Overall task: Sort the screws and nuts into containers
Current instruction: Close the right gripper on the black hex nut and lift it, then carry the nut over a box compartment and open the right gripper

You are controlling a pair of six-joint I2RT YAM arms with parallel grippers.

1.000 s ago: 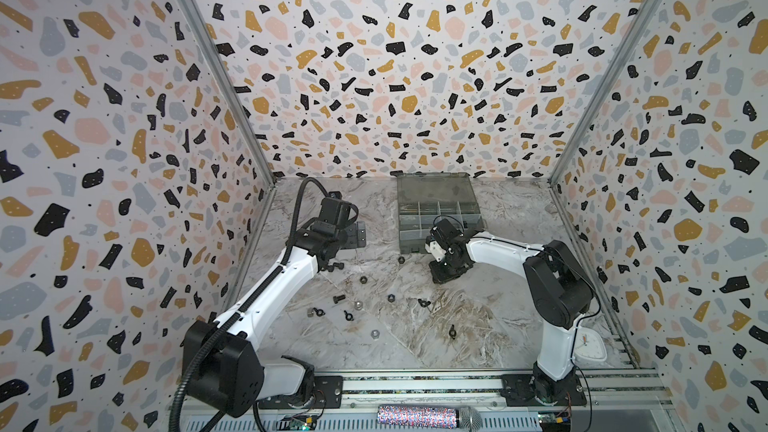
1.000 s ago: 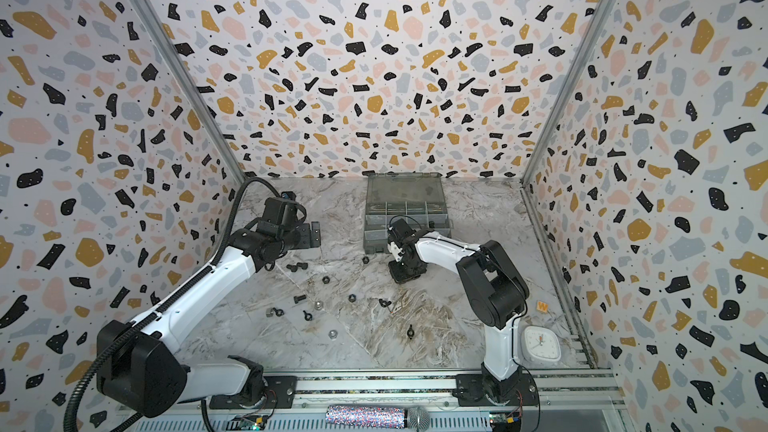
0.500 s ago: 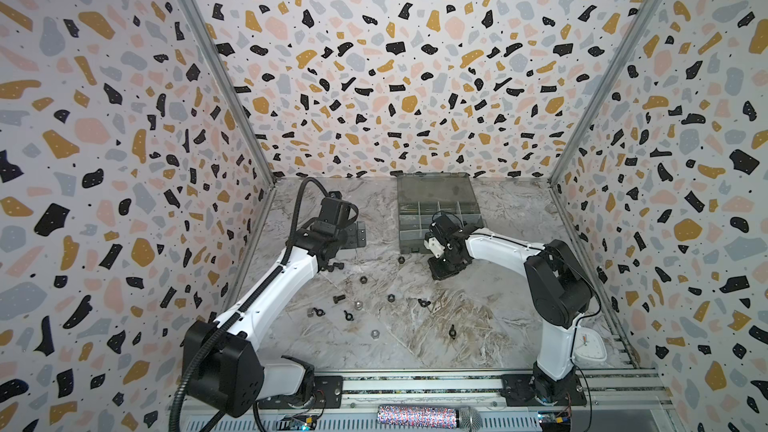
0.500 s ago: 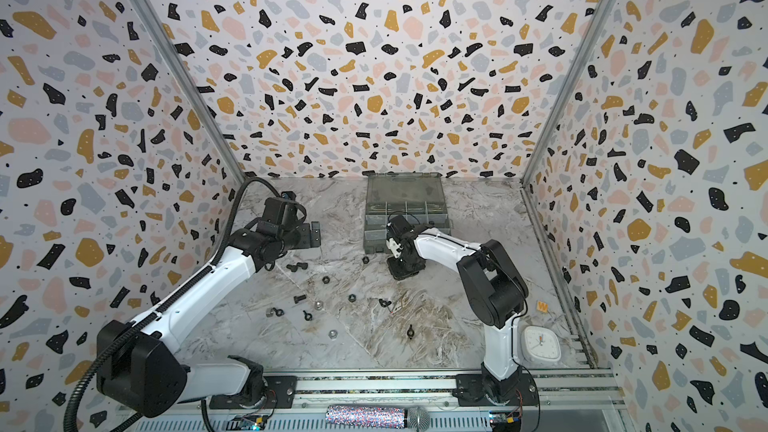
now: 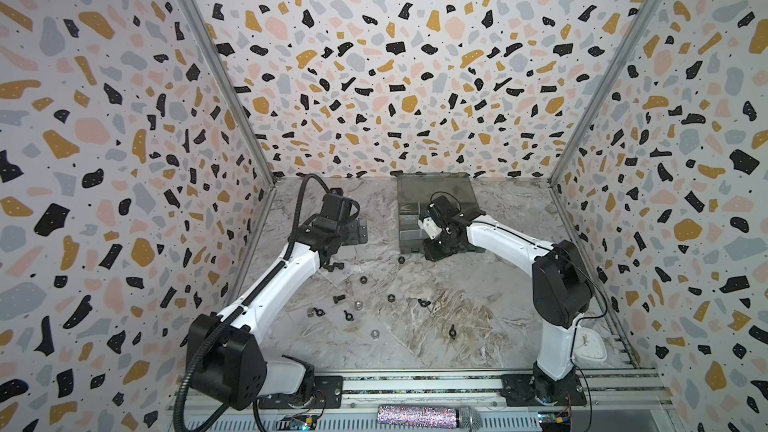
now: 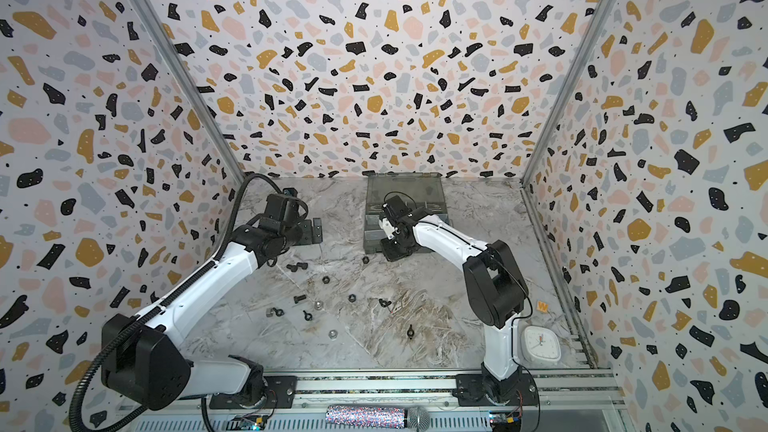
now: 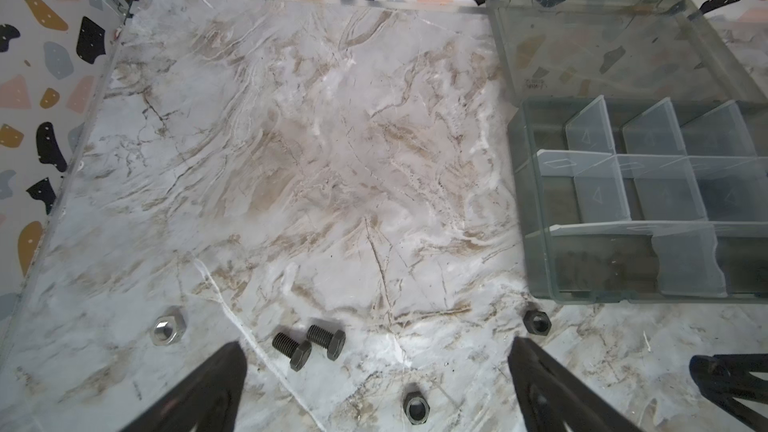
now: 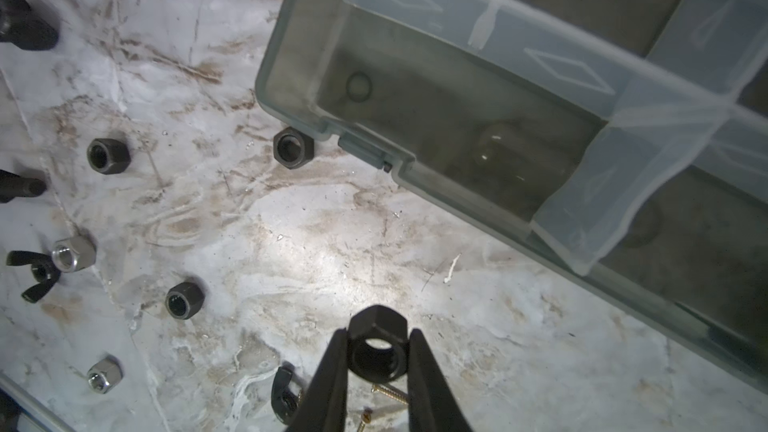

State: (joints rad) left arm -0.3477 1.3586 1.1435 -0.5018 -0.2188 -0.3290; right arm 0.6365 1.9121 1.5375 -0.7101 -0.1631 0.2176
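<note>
Right wrist view: clamped in the right end effector (image 8: 377,336), a black hexagonal metal nut (image 8: 376,353), fingers drawn partway together against its opposite flats. Apparently lifted clear of the pale marble-patterned surface (image 8: 291,243), and short of the translucent smoky-grey plastic organizer box (image 8: 286,89). Judged early in the sort. In the box's near-row compartments, only dark blurred shapes behind cloudy walls, too unclear to name or count. In both top views, box at twelve o'clock of the surface, right end effector at the box's six o'clock edge. Left to sort, spread from the middle toward eight o'clock: short black hex-head bolts (image 5: 332,266), black hex nuts (image 5: 362,280), silver hex nuts (image 5: 375,333) and black wing nuts (image 5: 452,330). One more black nut (image 5: 401,260) just beside the box's seven o'clock corner. Left end effector (image 7: 374,349) at about ten o'clock, fingers spread fully apart, gripping nothing, poised near two of the bolts lying side by side (image 7: 309,347). Next, by judgement: carry the held nut over a nut compartment and let go.
</note>
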